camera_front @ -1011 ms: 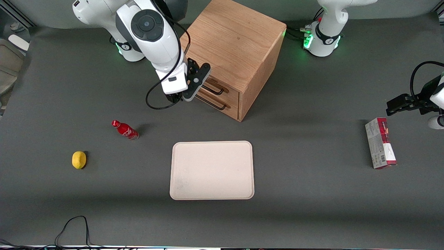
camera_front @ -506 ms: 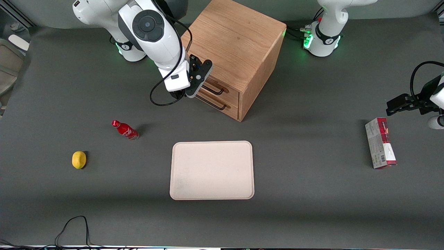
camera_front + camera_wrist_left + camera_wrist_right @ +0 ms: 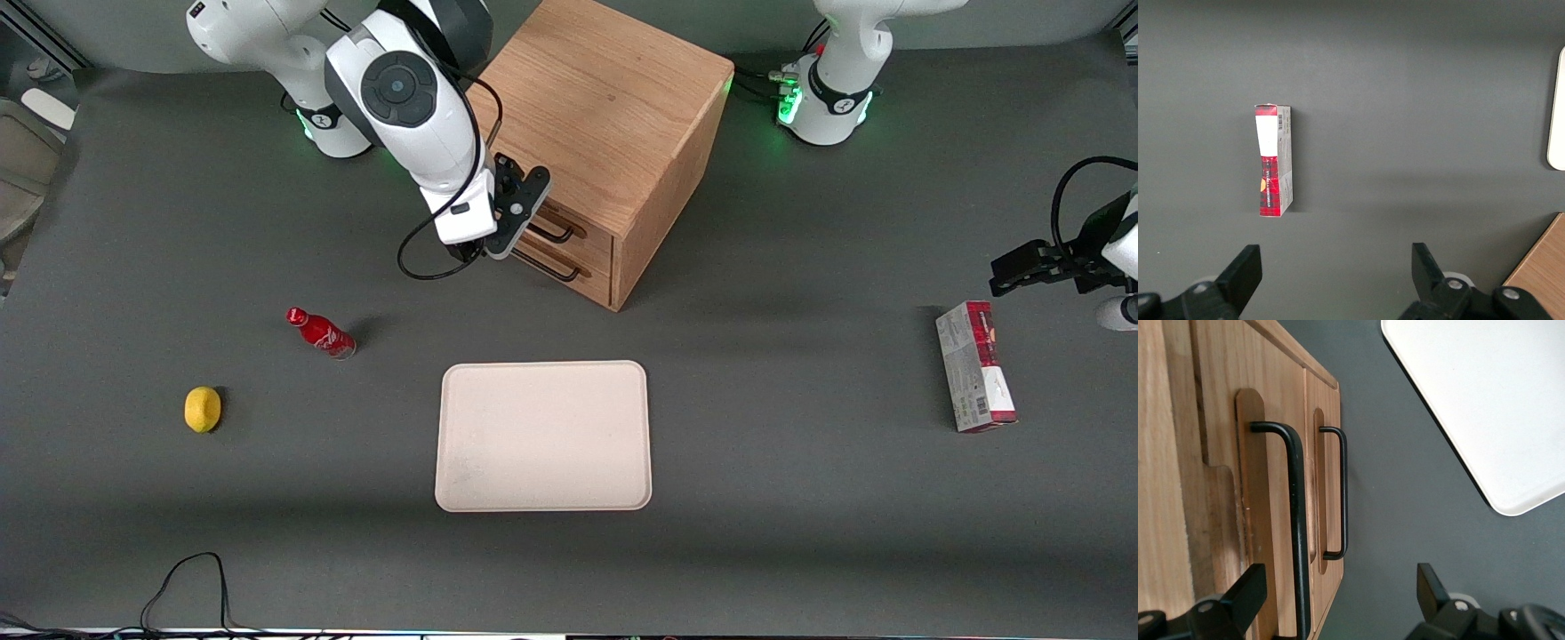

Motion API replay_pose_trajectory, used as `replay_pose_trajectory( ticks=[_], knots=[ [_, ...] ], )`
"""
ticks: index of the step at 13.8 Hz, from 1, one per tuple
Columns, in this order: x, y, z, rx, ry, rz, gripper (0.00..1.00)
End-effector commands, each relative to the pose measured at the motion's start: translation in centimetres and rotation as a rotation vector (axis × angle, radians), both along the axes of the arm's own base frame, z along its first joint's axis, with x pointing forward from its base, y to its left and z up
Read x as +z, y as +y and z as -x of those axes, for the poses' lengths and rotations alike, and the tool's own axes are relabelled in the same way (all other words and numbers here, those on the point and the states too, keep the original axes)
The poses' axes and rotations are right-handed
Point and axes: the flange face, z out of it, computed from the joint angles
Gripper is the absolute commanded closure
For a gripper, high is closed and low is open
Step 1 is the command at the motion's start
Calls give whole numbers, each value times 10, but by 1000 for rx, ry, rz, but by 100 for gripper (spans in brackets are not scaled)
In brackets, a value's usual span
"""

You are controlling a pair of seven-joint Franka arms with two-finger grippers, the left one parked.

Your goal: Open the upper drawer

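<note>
The oak cabinet stands near the working arm's base, with both drawers shut. The upper drawer carries a long dark bar handle; the lower drawer's matching handle sits just beneath it. My gripper hangs in front of the drawer fronts, at the handles' end nearer the working arm. In the right wrist view the gripper is open, and the upper drawer's handle runs between its fingers without touching them. The lower handle lies farther from that camera.
A cream tray lies nearer the front camera than the cabinet. A red bottle and a yellow lemon lie toward the working arm's end. A red and white box lies toward the parked arm's end.
My gripper has moved sideways toward the cabinet, closing in on the drawer handles. The drawers have not moved.
</note>
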Motion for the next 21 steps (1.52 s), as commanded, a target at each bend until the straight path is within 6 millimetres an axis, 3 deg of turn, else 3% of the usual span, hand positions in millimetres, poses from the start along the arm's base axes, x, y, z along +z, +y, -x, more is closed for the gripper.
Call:
replay_pose_trajectory(
  ticks=[1, 17, 21],
  knots=[
    [-12, 2, -1, 8, 1, -32, 0],
    [-56, 6, -15, -2, -9, -15, 0],
    [-58, 5, -18, 0, -15, -17, 0]
  ],
)
